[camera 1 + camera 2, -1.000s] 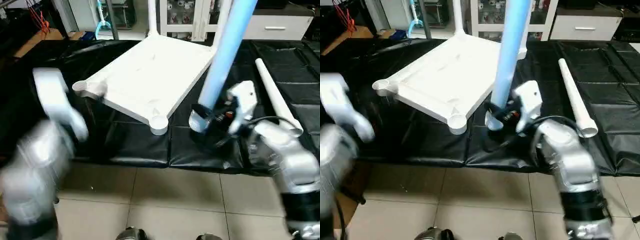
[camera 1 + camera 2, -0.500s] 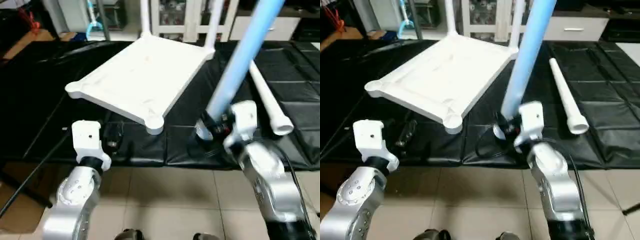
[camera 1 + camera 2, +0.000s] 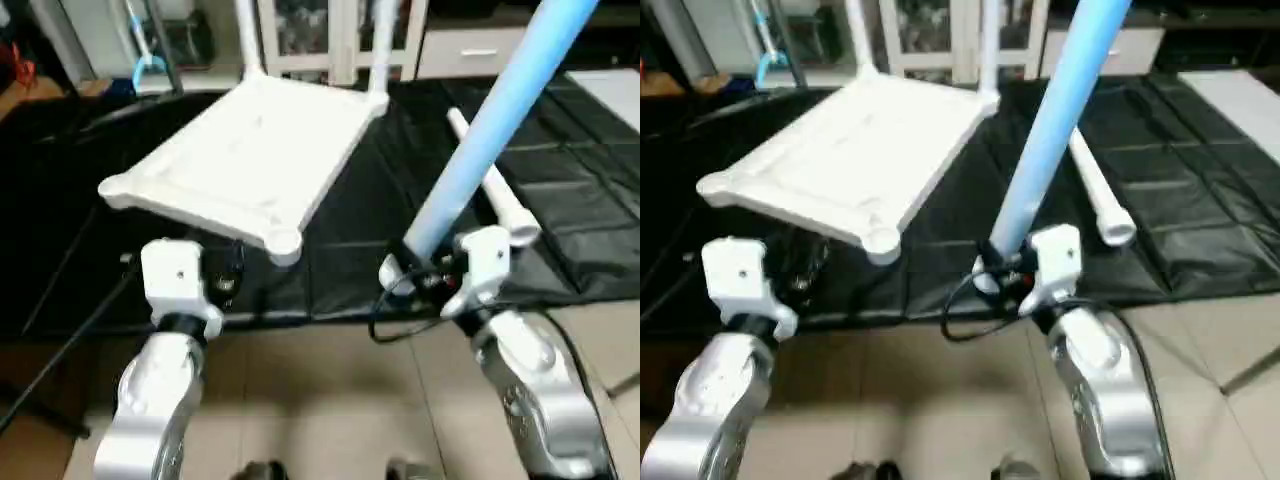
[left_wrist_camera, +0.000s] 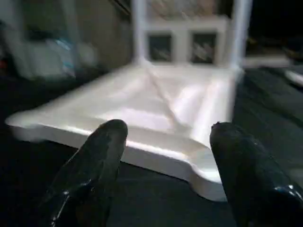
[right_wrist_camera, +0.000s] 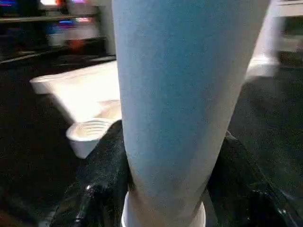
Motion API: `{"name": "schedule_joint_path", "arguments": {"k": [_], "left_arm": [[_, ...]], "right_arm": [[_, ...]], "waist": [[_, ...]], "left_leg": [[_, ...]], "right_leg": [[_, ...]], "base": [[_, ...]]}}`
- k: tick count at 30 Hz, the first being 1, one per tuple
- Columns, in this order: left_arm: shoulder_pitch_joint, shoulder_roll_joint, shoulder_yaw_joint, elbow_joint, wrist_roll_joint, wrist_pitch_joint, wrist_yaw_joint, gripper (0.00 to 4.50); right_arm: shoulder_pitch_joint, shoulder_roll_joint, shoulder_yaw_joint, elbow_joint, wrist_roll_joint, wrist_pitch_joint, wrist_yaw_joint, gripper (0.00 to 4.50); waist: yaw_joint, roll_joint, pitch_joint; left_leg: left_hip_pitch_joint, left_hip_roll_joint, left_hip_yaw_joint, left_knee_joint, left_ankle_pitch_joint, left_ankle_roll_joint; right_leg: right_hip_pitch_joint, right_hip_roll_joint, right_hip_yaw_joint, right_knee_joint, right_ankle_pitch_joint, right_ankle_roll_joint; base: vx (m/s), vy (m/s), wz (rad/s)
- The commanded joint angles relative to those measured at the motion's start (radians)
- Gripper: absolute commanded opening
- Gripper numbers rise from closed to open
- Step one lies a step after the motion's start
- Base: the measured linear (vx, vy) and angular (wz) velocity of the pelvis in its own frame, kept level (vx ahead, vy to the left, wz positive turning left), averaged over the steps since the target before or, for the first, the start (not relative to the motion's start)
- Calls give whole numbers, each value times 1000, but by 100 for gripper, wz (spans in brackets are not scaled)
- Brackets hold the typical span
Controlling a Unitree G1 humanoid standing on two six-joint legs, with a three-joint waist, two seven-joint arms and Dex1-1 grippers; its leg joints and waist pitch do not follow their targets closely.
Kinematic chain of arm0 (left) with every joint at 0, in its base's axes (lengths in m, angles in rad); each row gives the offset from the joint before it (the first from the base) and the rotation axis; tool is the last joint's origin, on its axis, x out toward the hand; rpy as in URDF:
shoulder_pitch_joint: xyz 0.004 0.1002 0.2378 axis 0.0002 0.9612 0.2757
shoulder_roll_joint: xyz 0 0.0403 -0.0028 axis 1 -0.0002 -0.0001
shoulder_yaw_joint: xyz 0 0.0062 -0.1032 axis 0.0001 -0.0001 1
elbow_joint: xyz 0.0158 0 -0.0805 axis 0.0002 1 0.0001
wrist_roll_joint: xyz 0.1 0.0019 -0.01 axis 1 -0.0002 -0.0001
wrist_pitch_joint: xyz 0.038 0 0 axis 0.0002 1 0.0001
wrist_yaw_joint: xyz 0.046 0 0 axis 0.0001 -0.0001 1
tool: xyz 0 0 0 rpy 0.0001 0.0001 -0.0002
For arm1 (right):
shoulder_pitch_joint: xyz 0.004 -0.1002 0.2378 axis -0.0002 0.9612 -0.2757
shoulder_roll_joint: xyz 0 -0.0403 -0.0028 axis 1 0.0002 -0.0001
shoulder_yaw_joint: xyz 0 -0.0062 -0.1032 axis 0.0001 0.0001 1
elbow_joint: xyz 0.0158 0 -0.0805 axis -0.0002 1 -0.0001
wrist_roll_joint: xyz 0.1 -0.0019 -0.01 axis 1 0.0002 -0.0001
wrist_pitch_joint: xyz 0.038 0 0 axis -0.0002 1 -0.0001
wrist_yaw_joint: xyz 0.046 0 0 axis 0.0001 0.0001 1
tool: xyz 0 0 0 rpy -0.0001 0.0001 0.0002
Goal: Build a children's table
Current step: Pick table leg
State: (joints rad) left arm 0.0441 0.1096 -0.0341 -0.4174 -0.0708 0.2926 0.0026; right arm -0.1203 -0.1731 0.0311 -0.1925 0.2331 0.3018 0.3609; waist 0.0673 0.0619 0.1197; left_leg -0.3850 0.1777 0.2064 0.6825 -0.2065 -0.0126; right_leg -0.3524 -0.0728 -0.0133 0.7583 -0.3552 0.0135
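Left eye view: white tabletop [image 3: 245, 160] lies underside up on a black mat [image 3: 560, 210], two legs standing at its far corners. At four o'clock from it, the right gripper [image 3: 425, 275] is clamped on a tall, bluish leg [image 3: 490, 130]. Left gripper [image 4: 163, 142], fingers apart and empty, faces the tabletop's near edge.

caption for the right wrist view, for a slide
Right gripper shut on a leg held upright, with the tabletop's empty corner socket beyond.
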Motion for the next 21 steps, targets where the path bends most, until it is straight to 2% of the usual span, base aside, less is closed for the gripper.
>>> {"name": "schedule_joint_path", "arguments": {"k": [1, 2, 3, 4, 5, 6, 7, 8, 9, 10, 11, 12, 13, 14, 15, 16, 17, 18, 19, 20, 21], "left_arm": [[-6, 15, -3, 6, 17, -2, -10, 321], [-3, 14, -3, 7, 20, -11, -10, 321], [-2, 12, -2, 9, 22, -17, -12, 321], [2, 9, 1, 11, 27, -30, -10, 321], [4, 8, 2, 12, 30, -38, -8, 321], [6, 7, 3, 15, 30, -41, -8, 321], [6, 7, 5, 17, 29, -46, -8, 321], [6, 6, 7, 19, 28, -50, -3, 321], [6, 4, 9, 20, 26, -55, -1, 321], [6, 4, 10, 21, 25, -56, -1, 321], [6, 3, 13, 23, 28, -62, 2, 321], [5, 2, 16, 26, 32, -63, 6, 321], [4, 2, 19, 31, 33, -66, 5, 321], [3, 2, 20, 31, 32, -66, 4, 321], [3, 3, 21, 34, 32, -68, 3, 321], [3, 3, 22, 35, 32, -72, 1, 321], [2, 2, 25, 37, 32, -75, 0, 321], [1, 2, 27, 38, 32, -76, 0, 321], [-1, 2, 30, 41, 34, -78, -2, 321], [-2, 2, 31, 42, 34, -78, -3, 321], [-3, 2, 32, 46, 35, -80, -5, 321]], "right_arm": [[-1, 6, 3, -23, 8, 6, 10, 186], [1, 8, 1, -23, 10, 7, 11, 186], [2, 9, -1, -23, 13, 7, 10, 186], [5, 15, -6, -23, 18, 11, 3, 186], [8, 18, -9, -24, 23, 14, -3, 186], [10, 19, -12, -22, 19, 12, -10, 186], [11, 20, -17, -18, 10, 5, -23, 186], [11, 22, -25, -13, -6, -9, -42, 186], [9, 31, -41, -8, -10, -21, -64, 186], [8, 34, -48, -6, -11, -26, -73, 186], [2, 42, -70, 0, -11, -38, -100, 186], [-5, 44, -84, 6, -13, -48, -117, 186], [-13, 40, -91, 12, -15, -60, -115, 186], [-14, 39, -92, 13, -15, -61, -114, 186], [-17, 35, -92, 15, -14, -63, -106, 186], [-19, 31, -90, 17, -10, -60, -95, 186], [-22, 24, -83, 17, -5, -53, -78, 186], [-23, 18, -77, 15, -2, -47, -66, 186], [-28, 8, -63, 13, 4, -37, -40, 186], [-30, 5, -59, 13, 6, -34, -31, 186], [-34, -2, -49, 11, 11, -28, -11, 186]], "waist": [[18, -26, -28], [27, -23, -23], [33, 8, -43], [13, 21, -52], [-23, 41, -62], [-58, 50, -74], [-77, 49, -64], [-78, 42, -59], [-85, 18, -64], [-63, -19, -70], [-51, -36, -85], [-27, -15, -80], [-28, -9, -73], [-27, 8, -78], [-31, 12, -76], [-76, 69, -81], [-98, 81, -58], [-129, 86, -87], [-140, 81, -98], [-147, 77, -97], [-148, 73, -97]], "left_leg": [[-28, -68, -123, 61, -162, 57], [-6, -56, -119, 32, -201, 54], [101, -33, -108, -52, -287, 48], [145, -14, -110, -96, -298, 48], [219, 54, -157, -172, -404, 103], [244, 121, -213, -198, -412, 174], [210, 129, -218, -209, -425, 272], [202, 118, -204, -206, -435, 291], [178, 58, -158, -182, -420, 288], [96, -70, -74, -101, -354, 248], [50, -108, -67, -39, -263, 247], [-27, -73, -108, 44, -134, 203], [-63, -57, -132, 60, -78, 141], [-65, -43, -140, 44, -41, 116], [-58, -36, -138, 4, -1, 112], [44, -19, -143, -120, 76, 120], [70, 11, -191, -156, -167, 137], [149, 99, -277, -184, -425, 200], [175, 112, -299, -169, -387, 302], [174, 109, -299, -163, -321, 357], [170, 104, -290, -159, -259, 401]], "right_leg": [[104, -111, 186, -282, -992, -99], [94, -82, 189, -276, -884, -119], [53, -15, 156, -257, -635, -205], [48, 11, 121, -234, -461, -235], [-16, 43, 49, -159, -251, -256], [-55, 19, 6, -74, -54, -181], [-55, -3, -14, -45, 26, -80], [-56, -14, -16, -55, 50, -57], [-32, -36, 0, -125, 105, -66], [78, -60, 86, -228, -50, -151], [142, -86, 140, -254, -121, -219], [198, -175, 199, -281, -207, -339], [204, -151, 186, -274, -135, -396], [203, -140, 160, -271, -102, -405], [189, -102, 120, -269, -89, -385], [118, 32, -22, -235, -111, -212], [66, 62, -43, -188, -183, -169], [5, 45, -29, -62, -132, -91], [-39, 23, -21, -23, -51, 6], [-58, 14, -20, -11, -20, 44], [-70, 6, -19, -3, 10, 69]], "base": [[178, -134, 13], [86, -9, 36], [-38, -16, 59], [-38, -16, 59], [-20, -21, 43], [58, 15, 19], [58, 15, 19], [91, 38, 8], [110, 3, 17], [110, 3, 17], [143, 2, 21], [157, 36, 17], [157, 36, 17], [152, 50, 13], [155, 52, 4], [155, 52, 4], [169, 86, -2], [180, 79, 4], [180, 79, 4], [170, 41, 6], [161, 18, -1]]}}
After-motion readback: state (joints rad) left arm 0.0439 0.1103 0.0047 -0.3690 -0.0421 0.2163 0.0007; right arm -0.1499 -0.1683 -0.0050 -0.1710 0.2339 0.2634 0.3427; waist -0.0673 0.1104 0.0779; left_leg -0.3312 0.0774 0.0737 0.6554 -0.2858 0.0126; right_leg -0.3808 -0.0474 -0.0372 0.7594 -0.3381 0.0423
